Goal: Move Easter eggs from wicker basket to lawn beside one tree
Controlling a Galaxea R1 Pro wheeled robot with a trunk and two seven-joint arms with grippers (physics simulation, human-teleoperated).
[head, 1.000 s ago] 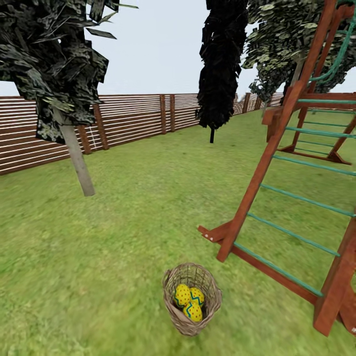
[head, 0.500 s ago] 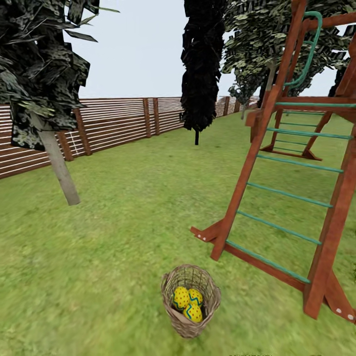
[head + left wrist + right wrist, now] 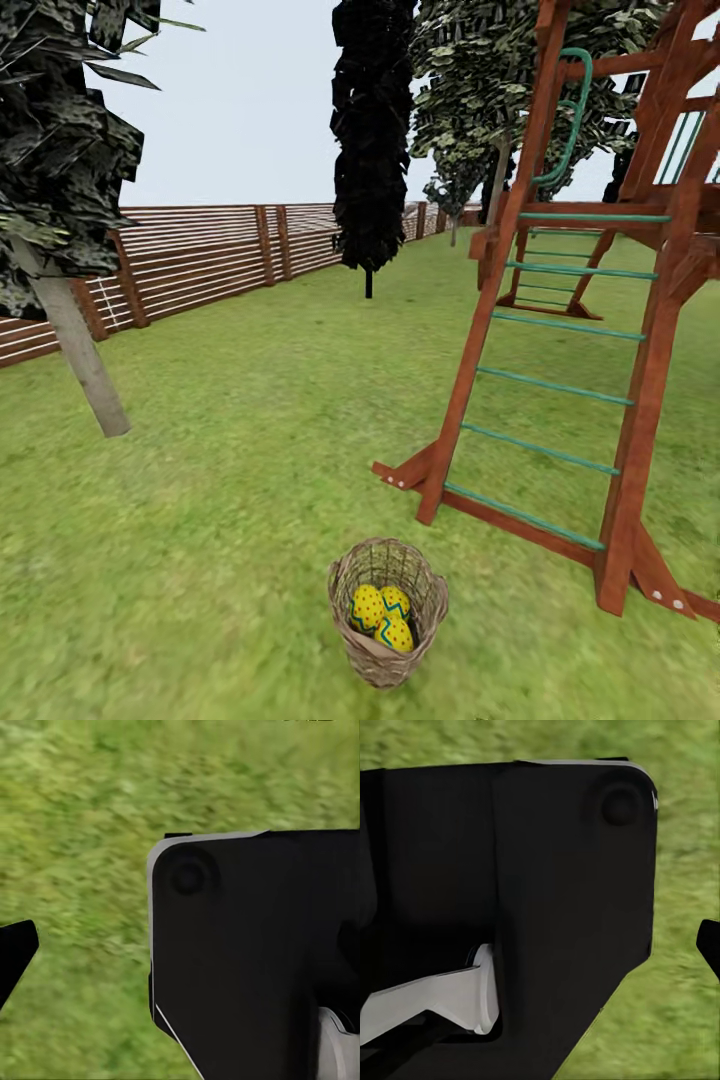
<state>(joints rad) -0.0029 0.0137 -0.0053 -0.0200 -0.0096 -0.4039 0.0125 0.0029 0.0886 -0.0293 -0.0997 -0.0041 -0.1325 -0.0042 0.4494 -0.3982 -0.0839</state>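
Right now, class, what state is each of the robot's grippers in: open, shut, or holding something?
Left gripper: cannot be told; its wrist view shows black housing over grass.
Right gripper: cannot be told, for the same reason.

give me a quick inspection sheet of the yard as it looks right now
surface: flat green lawn, no paving seen
job's things: wicker basket upright on the grass near the camera; three Easter eggs inside it, none taken out; pale-trunk tree off to the left
clutter: wooden climbing frame with green rungs, to the right of the basket
grippers: dark housings close to both wrist cameras over grass; fingers hidden, open or shut cannot be told
cables: nothing seen
surroundings: brown slat fence at the back left, black tree and more trees beyond
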